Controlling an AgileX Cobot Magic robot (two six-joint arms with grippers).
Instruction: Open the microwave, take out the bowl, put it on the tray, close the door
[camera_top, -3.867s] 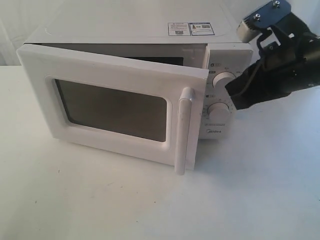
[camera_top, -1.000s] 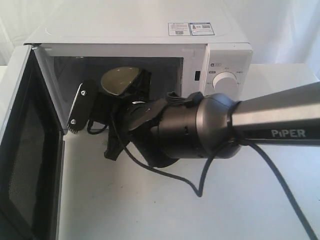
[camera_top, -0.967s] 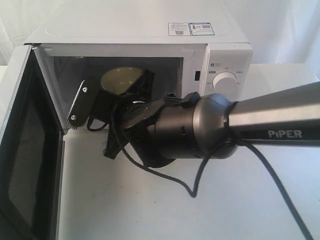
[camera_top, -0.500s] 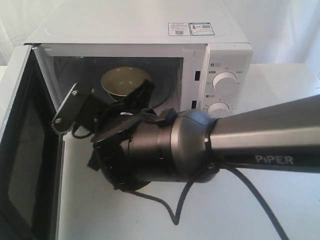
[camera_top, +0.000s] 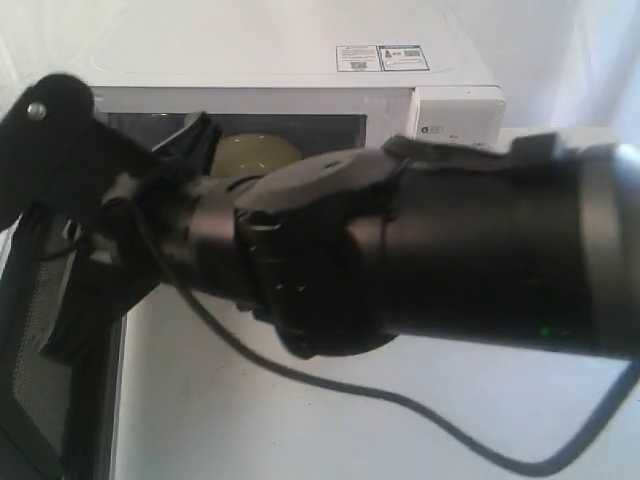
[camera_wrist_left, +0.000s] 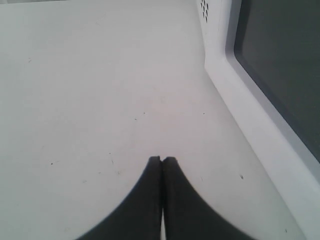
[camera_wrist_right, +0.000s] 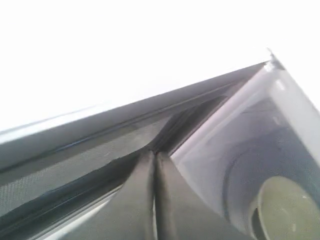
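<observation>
The white microwave (camera_top: 300, 60) stands with its door (camera_top: 35, 340) swung wide open to the left. The cream bowl (camera_top: 255, 152) sits inside the cavity, partly hidden behind my right arm (camera_top: 450, 260), which fills most of the exterior view. In the right wrist view my right gripper (camera_wrist_right: 154, 154) is shut and empty. It points at the hinge corner between door and cavity, with the bowl (camera_wrist_right: 285, 210) off to one side. My left gripper (camera_wrist_left: 162, 159) is shut and empty over the white table, beside the door's outer face (camera_wrist_left: 270, 65). No tray is in view.
White table (camera_top: 330, 430) lies in front of the microwave, with a black cable (camera_top: 400, 405) hanging from my right arm above it. Vent holes (camera_wrist_left: 205, 6) on the microwave's side show in the left wrist view. The dial panel is mostly covered by my right arm.
The door went from partly open to wide open. My right arm has since swung left and toward the camera, away from the bowl, now covering the dials.
</observation>
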